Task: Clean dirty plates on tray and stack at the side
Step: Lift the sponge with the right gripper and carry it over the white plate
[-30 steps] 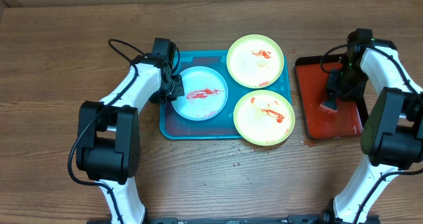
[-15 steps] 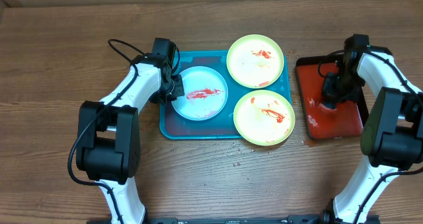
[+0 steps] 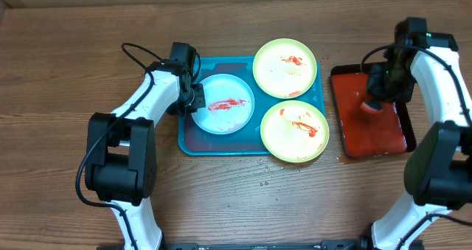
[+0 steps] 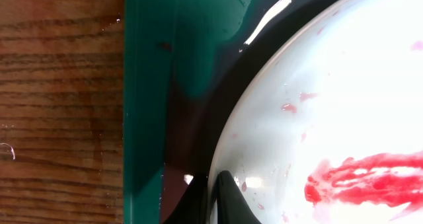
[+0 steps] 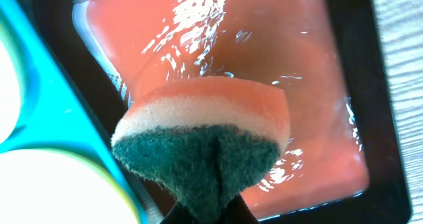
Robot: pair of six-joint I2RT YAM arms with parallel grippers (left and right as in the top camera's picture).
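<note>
1. My left end effector is clamped fully shut on the left rim of the light blue plate. I read that as pinning it for scrubbing.
2. Right end effector is pinched shut on the sponge, over the wet dark red tray at far right, probably a soak stop.
3. All three plates sit in the turquoise tray, with the far yellow-green plate and near yellow-green plate on its right side. All are sauce-smeared, none stacked yet.
</note>
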